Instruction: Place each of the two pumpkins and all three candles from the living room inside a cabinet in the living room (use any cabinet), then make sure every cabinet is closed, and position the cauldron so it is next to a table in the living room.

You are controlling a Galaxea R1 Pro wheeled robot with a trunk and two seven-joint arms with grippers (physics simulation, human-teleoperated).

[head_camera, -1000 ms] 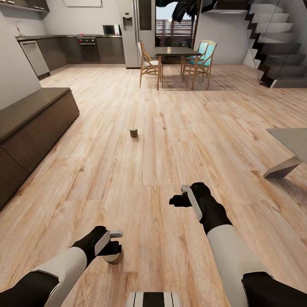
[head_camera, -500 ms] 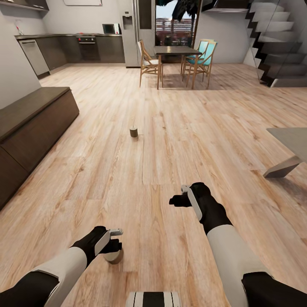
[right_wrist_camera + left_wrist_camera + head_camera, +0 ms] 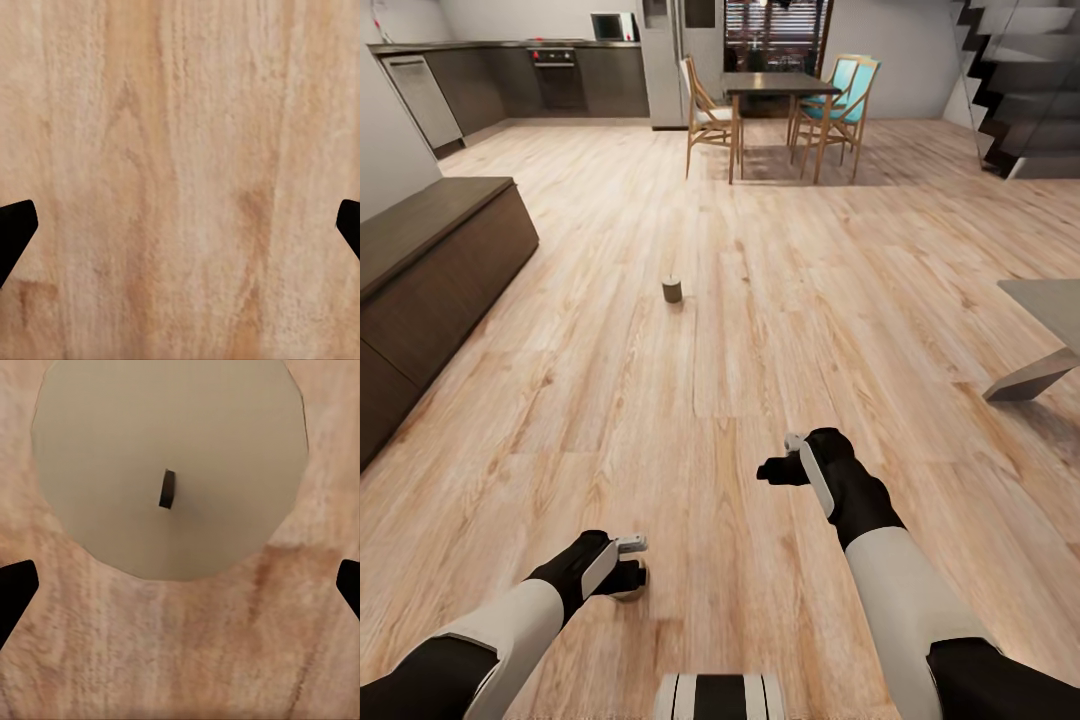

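The left gripper's fingers (image 3: 15, 592) sit spread wide, their dark tips at opposite edges of the left wrist view with nothing between them but bare floor; the right gripper's fingers (image 3: 16, 225) are spread just as wide over plain boards and hold nothing. Directly under the left gripper (image 3: 628, 570) stands a candle (image 3: 169, 465), seen from above as a pale grey-tan disc with a short dark wick at its centre, its rim slightly faceted; it lies beyond the fingertips, not between them. In the head view the same candle (image 3: 628, 592) peeks out beneath the gripper, low on the wooden floor (image 3: 760, 330). A second candle (image 3: 672, 290) stands upright farther ahead in the open, a stubby brown-grey cylinder with a paler top and a tiny wick, well apart from both arms. That makes two candles in sight. The right gripper (image 3: 780, 462) hangs above bare floor to the right of the first candle. Along the left wall runs one long, low dark-brown cabinet (image 3: 430, 270), its flat front panels shut. At the right edge shows a corner of one grey table (image 3: 1050, 310) on an angled leg. Beyond stand a dark dining table (image 3: 775, 85) with three chairs visible, a kitchen and a staircase (image 3: 1025, 80).
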